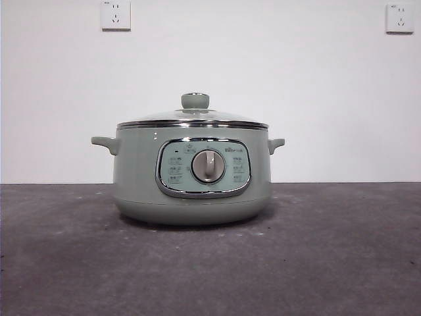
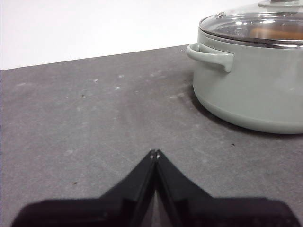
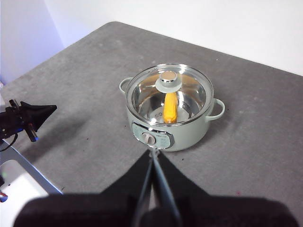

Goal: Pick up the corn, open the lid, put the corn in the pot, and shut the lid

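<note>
- From where I sit the job reads as finished: the corn [image 3: 170, 108] lies inside the pot [image 3: 187, 135], and the lid [image 3: 189, 90] is seated on the rim, so I judge nothing is left to do.
- My right gripper [image 3: 154, 152] hangs above the table, jaws clenched on nothing; the pot sits just beyond its tips, dial toward them.
- My left gripper [image 2: 155, 153] sits low near the tabletop, jaws pressed together and empty, the pot ahead and off to one side, well apart.
- The corn is a glossy orange-yellow cob on the steel floor; through the glass in the left wrist view it is only an orange smear, probably the same cob.
</note>
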